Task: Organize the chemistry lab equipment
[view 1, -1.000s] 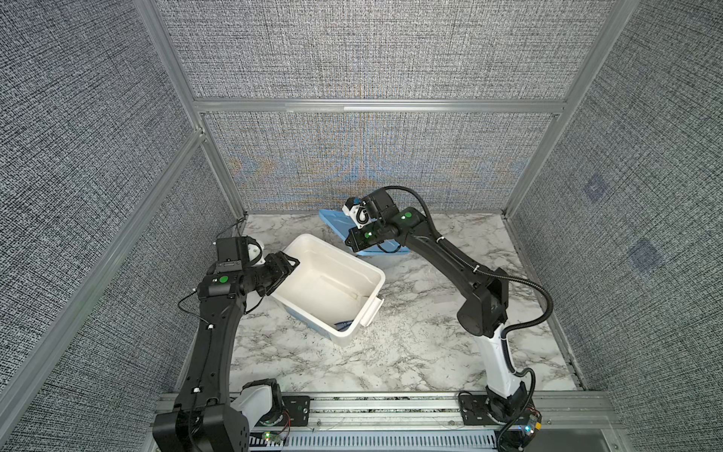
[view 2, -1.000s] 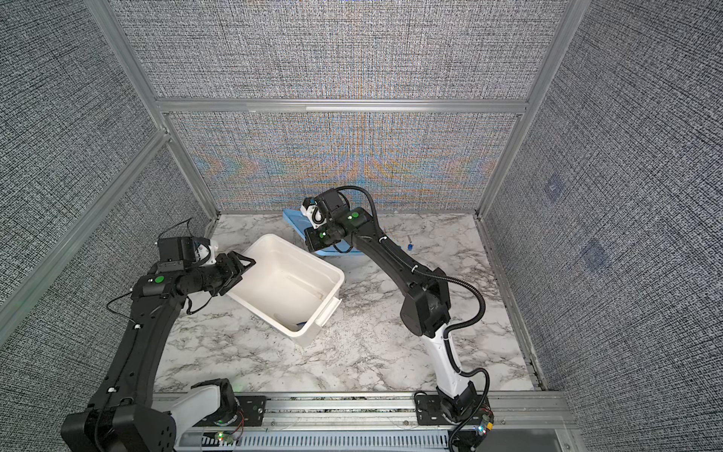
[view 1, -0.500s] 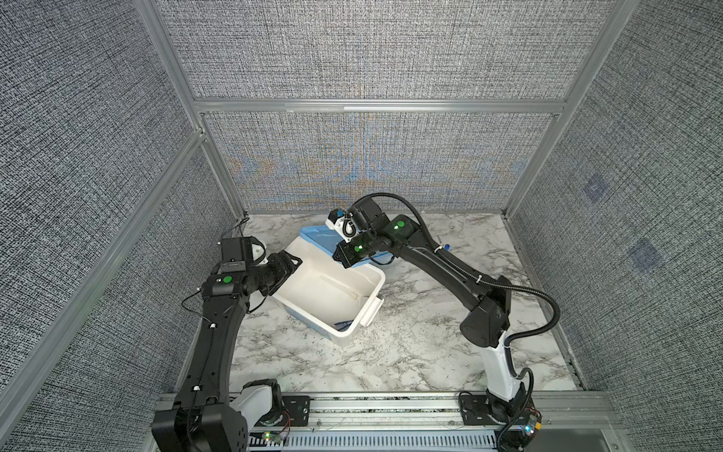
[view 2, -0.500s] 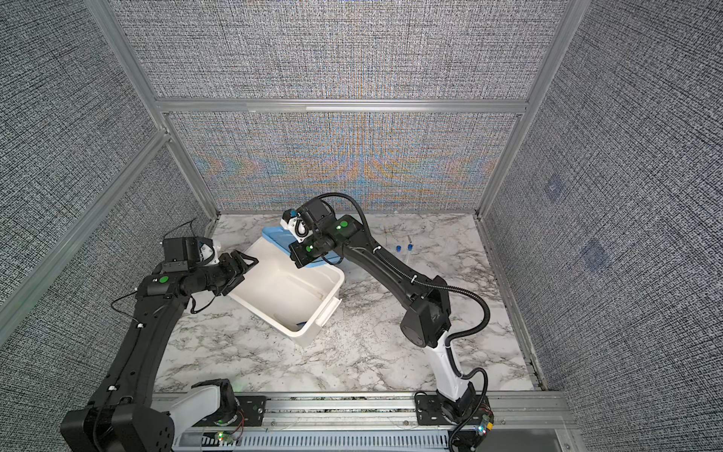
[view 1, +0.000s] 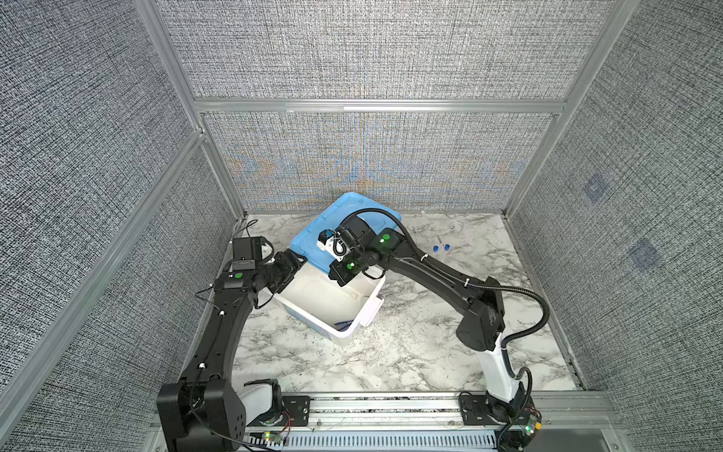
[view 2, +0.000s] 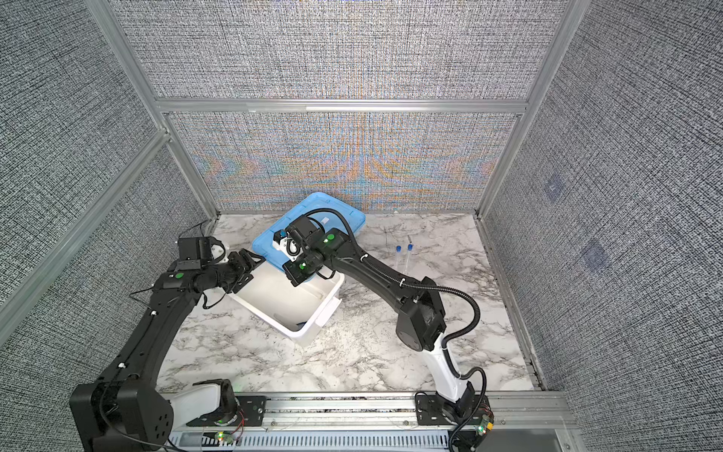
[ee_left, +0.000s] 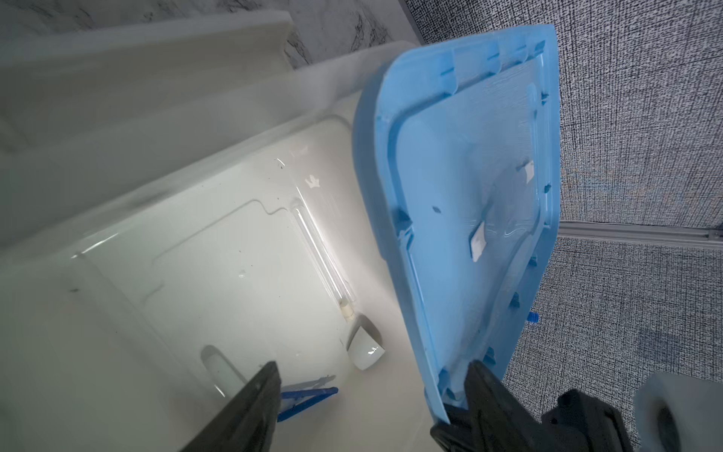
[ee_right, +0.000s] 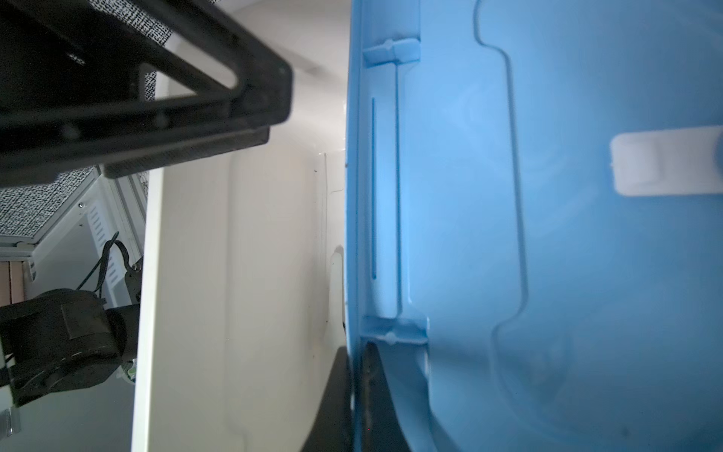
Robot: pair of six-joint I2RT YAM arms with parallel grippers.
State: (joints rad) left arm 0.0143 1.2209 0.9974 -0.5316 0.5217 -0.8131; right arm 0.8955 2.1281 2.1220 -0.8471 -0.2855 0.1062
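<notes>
This is looking like a robotics lab cell: grey woven panels [view 1: 371, 51] in aluminium framing [view 1: 375, 105] are walling in a marble-patterned table [view 1: 410, 352] on three sides, while a left arm [view 1: 225, 325] and a right arm [view 1: 438, 274] are standing mounted on a metal rail [view 1: 391, 405] along its front.

Black arms [view 1: 219, 332], green lights [view 1: 386, 236], white bases [view 1: 497, 368], seemingly ribbed cables [view 1: 542, 309].

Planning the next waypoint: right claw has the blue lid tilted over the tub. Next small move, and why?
Probably level the blue lid and lower it onto the white tub: the right claw grips its edge, and it hangs tilted over the far part. Two capped tubes lie outside, though.
</notes>
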